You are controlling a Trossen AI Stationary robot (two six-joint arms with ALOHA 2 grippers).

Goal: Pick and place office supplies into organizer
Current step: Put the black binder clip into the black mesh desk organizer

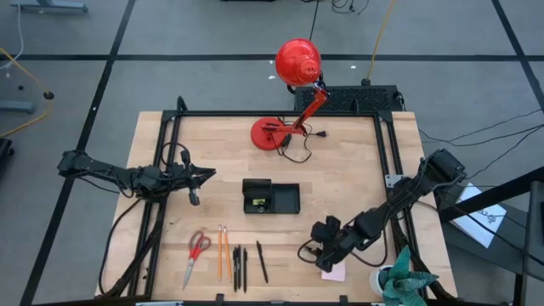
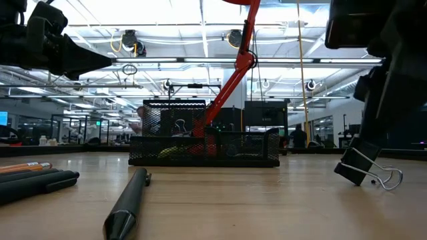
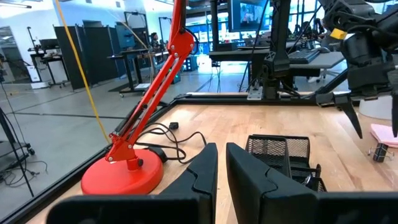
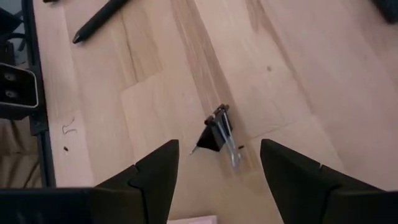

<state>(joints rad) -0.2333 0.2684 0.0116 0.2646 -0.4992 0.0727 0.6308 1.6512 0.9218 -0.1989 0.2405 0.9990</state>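
One black clip (image 4: 214, 134) lies on the table between the right pincer's (image 4: 217, 165) spread fingers.

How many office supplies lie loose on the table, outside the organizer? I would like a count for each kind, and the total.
Red-handled scissors: 1
Orange pencils: 2
Black pens: 4
Pink sticky-note pad: 1
Black binder clip: 1
Total: 9
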